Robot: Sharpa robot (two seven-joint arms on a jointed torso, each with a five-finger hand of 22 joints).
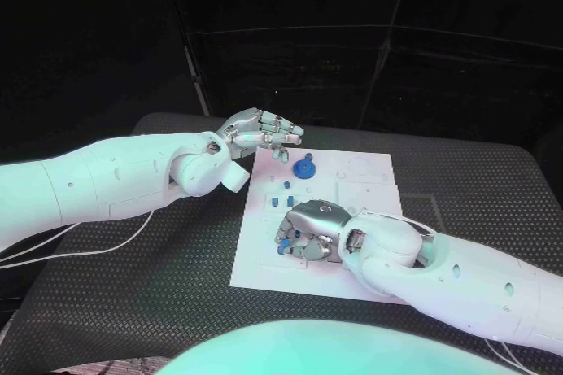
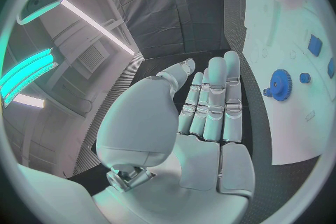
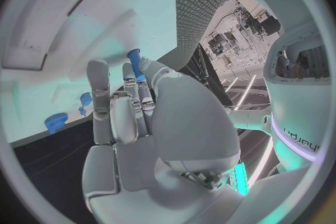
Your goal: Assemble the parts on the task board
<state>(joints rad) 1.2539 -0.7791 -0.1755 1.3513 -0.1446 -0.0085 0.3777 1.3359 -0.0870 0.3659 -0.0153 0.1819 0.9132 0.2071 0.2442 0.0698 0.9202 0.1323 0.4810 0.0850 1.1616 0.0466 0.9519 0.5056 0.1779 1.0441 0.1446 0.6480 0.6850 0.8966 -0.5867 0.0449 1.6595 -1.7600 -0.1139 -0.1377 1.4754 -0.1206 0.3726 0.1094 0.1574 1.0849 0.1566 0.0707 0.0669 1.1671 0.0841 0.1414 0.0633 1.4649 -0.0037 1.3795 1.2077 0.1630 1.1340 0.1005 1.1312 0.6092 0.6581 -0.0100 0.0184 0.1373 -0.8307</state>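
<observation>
White rectangular task board (image 1: 364,228) lies flat mid-table on the black textured table (image 1: 141,277). Left hand (image 1: 260,134) hovers just off the board's far-left corner, fingers extended side by side and slightly curled, holding nothing; left wrist view shows the palm bare, fingers (image 2: 213,101) straight. Round blue toothed gear (image 1: 304,169) sits on the far part of the board, near the left hand but apart from it; also seen in the left wrist view (image 2: 281,84). Small blue pegs (image 1: 281,201) stand on the board between gear and right hand. Right hand (image 1: 315,233) rests low over the board's near-left area, fingers pinching a small blue peg (image 3: 133,59) at the fingertips.
</observation>
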